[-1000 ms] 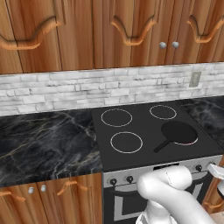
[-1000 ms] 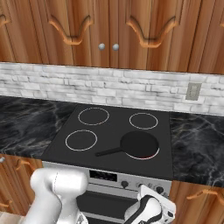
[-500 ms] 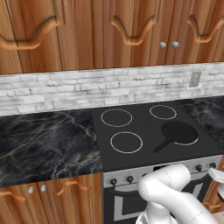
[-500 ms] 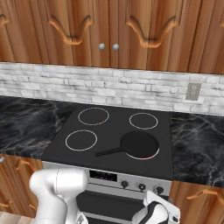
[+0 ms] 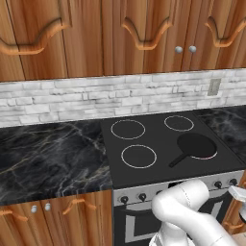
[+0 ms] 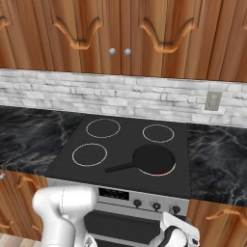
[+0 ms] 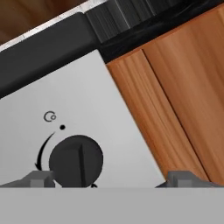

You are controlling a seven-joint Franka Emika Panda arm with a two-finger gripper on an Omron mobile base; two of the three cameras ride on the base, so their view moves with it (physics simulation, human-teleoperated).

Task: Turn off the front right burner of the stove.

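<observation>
The stove [image 5: 161,168] has a black glass top with three white rings. A black frying pan [image 5: 194,145] covers the front right burner [image 6: 162,173], whose pinkish-red rim peeks out at the pan's near edge. Small dark knobs [image 6: 175,209] line the steel front panel [image 7: 113,105]. My gripper [image 7: 111,179] is open in front of the panel's right end. A dark round knob [image 7: 76,159] lies between its fingertips [image 7: 39,179], close to the left one, with an arc arrow beside it. My hand [image 6: 178,235] hangs just below the right knobs.
Black marble counter [image 5: 48,158] flanks the stove on both sides. Wooden cabinet doors [image 7: 175,100] stand right of the steel panel, close to my right finger. Upper cabinets and a brick backsplash with an outlet [image 6: 212,101] sit behind. My white arm [image 5: 185,211] crosses the oven door.
My arm has swung a little lower and to the right in front of the oven, bringing the hand nearer the panel's right end. Pan and stove have not moved.
</observation>
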